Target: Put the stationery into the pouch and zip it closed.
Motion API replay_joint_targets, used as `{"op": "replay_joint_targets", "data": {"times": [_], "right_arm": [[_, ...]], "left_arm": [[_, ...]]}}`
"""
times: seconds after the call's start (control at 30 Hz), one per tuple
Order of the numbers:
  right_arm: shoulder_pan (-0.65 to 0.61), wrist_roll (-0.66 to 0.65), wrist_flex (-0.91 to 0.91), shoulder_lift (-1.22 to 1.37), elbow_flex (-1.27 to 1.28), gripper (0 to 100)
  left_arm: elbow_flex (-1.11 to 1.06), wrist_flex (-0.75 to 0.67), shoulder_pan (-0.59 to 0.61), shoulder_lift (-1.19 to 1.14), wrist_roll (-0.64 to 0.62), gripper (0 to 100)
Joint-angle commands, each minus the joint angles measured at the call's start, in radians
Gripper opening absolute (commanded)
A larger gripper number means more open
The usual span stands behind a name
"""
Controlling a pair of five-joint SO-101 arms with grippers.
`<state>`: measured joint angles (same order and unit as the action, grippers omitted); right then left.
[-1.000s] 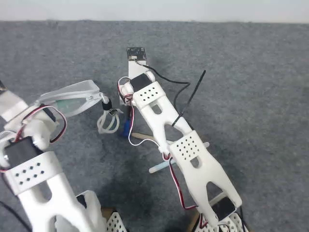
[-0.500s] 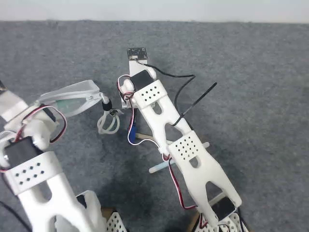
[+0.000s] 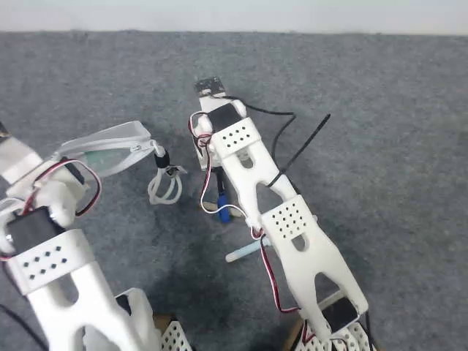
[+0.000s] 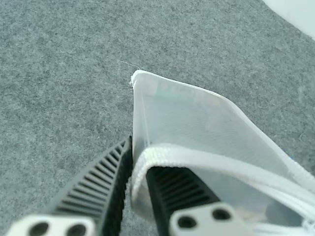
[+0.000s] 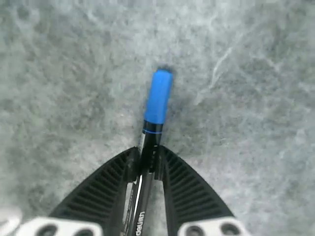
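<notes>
The right jaws pinch a blue-capped pen by its black barrel, cap end leading, low over the grey tabletop. The left jaws are clamped on the rim of the mesh pouch, which is held apart from the pen. Done well, I judge, the cap should be lined up with the pouch mouth first. The pen can then slide in shallowly, clear of the white pull cord.

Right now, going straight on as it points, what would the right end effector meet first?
Probably the grey mat: the pen clamped in the right end effector sticks out ahead, so its blue cap touches first.
</notes>
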<state>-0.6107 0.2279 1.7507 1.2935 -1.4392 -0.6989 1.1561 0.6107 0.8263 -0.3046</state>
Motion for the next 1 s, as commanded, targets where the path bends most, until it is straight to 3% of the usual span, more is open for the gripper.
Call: {"op": "replay_joint_targets", "data": {"times": [0.0,0.1,0.3,0.67,0.97], "right_arm": [[-0.005,-0.021,0.045,-0.062,0.029,5.4],[-0.028,-0.017,0.045,-0.056,0.061,12.1],[-0.044,-0.015,0.042,-0.054,0.087,0.1],[-0.038,-0.015,0.050,-0.153,0.101,0.6],[-0.047,-0.015,0.048,-0.429,0.358,0.6]], "left_arm": [[0.062,0.000,0.008,0.006,-0.012,1],[0.062,0.000,0.008,0.006,-0.012,1],[0.062,0.000,0.008,0.006,-0.012,1],[0.062,-0.003,0.008,0.006,-0.012,1],[0.062,-0.005,0.006,0.005,-0.012,1]]}}
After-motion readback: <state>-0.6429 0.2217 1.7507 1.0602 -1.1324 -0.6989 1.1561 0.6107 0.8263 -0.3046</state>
